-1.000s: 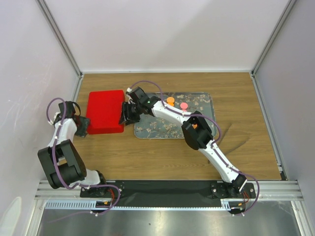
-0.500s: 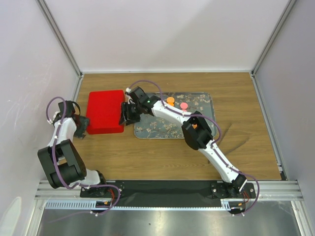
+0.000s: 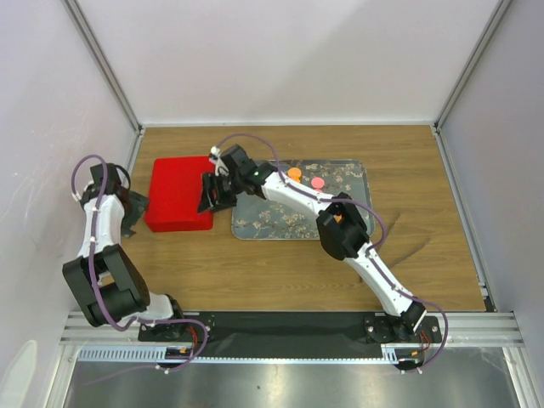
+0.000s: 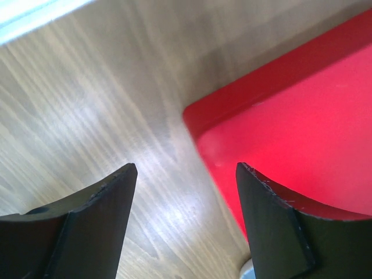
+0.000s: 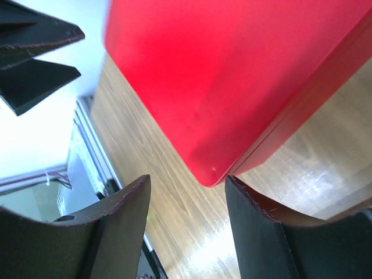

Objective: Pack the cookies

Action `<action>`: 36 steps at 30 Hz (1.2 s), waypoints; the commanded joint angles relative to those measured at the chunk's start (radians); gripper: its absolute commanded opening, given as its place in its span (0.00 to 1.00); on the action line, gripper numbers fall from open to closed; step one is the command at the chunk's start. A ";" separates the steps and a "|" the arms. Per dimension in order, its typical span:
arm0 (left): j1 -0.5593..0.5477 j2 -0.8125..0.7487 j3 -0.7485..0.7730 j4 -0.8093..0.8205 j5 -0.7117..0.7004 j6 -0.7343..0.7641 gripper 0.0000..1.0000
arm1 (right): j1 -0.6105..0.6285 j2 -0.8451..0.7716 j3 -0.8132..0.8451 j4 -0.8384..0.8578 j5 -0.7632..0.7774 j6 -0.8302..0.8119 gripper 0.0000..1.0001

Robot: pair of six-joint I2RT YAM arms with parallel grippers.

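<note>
At least three cookies are in sight from above: an orange cookie (image 3: 294, 173) and a pink cookie (image 3: 318, 182), lying side by side but not touching, near the far edge of a flower-patterned tray (image 3: 280, 228), and another orange one showing partly beside the right arm. The tray rests on the wooden surface (image 3: 255, 272). The right arm (image 3: 293, 197) stretches across the tray just in front of the first two cookies.

Neither pair of fingers is anywhere near them. The right fingers (image 3: 211, 194) are off the tray's left end, at the right edge of a red square lid (image 3: 178, 191) that lies flat on the surface beside the tray. The left fingers (image 3: 136, 211) sit at that lid's left side, so the lid lies between the two pairs, with the cookies well apart to the right of both.

In the right wrist view the fingers are spread wide and grip nothing. A rounded corner of the lid pokes into the gap between their tips (I cannot tell whether either tip touches it). The other arm's dark fingers show in the far upper left corner of that view.

In the left wrist view the fingers are likewise parted and hold nothing. Bare wood shows between them, and the lid's near corner comes in on the right, its edge passing behind the right-hand finger. No cookie shows in either wrist view.
</note>
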 commanded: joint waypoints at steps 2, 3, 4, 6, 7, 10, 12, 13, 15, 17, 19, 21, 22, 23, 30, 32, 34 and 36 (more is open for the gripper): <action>0.009 -0.064 0.092 -0.014 0.030 0.064 0.77 | -0.068 -0.141 0.042 0.109 0.046 -0.005 0.61; 0.007 -0.074 0.103 -0.008 0.036 0.067 0.77 | -0.089 -0.144 0.042 0.115 0.061 0.002 0.62; 0.007 -0.080 0.109 -0.002 0.047 0.068 0.78 | -0.101 -0.144 0.040 0.132 0.087 0.027 0.61; 0.002 -0.086 0.126 0.004 0.051 0.076 0.78 | -0.126 -0.138 0.040 0.153 0.095 0.062 0.62; -0.005 -0.087 0.134 0.012 0.054 0.080 0.79 | -0.146 -0.136 0.042 0.170 0.104 0.091 0.62; -0.019 -0.078 0.167 0.024 0.054 0.096 0.80 | -0.166 -0.127 0.042 0.183 0.138 0.105 0.62; -0.036 -0.075 0.180 0.030 0.053 0.100 0.81 | -0.170 -0.122 0.039 0.196 0.153 0.113 0.62; -0.047 -0.074 0.181 0.049 0.056 0.097 0.81 | -0.173 -0.119 0.039 0.210 0.169 0.115 0.62; -0.059 -0.072 0.186 0.066 0.064 0.093 0.82 | -0.175 -0.107 0.039 0.216 0.176 0.127 0.62; -0.094 -0.074 0.195 0.082 0.059 0.096 0.82 | -0.181 -0.105 0.040 0.219 0.178 0.131 0.62; -0.138 -0.074 0.220 0.087 0.039 0.105 0.82 | -0.181 -0.116 0.037 0.197 0.193 0.121 0.61; -0.174 -0.075 0.244 0.090 0.022 0.117 0.82 | -0.181 -0.136 0.014 0.180 0.218 0.095 0.61; -0.209 -0.077 0.253 0.092 0.016 0.120 0.82 | -0.184 -0.169 0.001 0.169 0.228 0.085 0.62; -0.228 -0.080 0.259 0.087 0.012 0.125 0.82 | -0.184 -0.191 -0.022 0.169 0.238 0.081 0.62; -0.437 -0.158 0.258 0.090 0.002 0.162 0.83 | -0.196 -0.484 -0.334 0.181 0.389 0.021 0.67; -0.527 -0.181 0.247 0.083 -0.018 0.174 0.83 | -0.197 -0.602 -0.450 0.173 0.435 0.004 0.68; -0.614 -0.227 0.231 0.078 -0.031 0.182 0.83 | -0.198 -0.688 -0.525 0.167 0.508 -0.011 0.71; -0.662 -0.261 0.201 0.079 -0.039 0.188 0.83 | -0.198 -0.812 -0.636 0.160 0.576 -0.031 0.73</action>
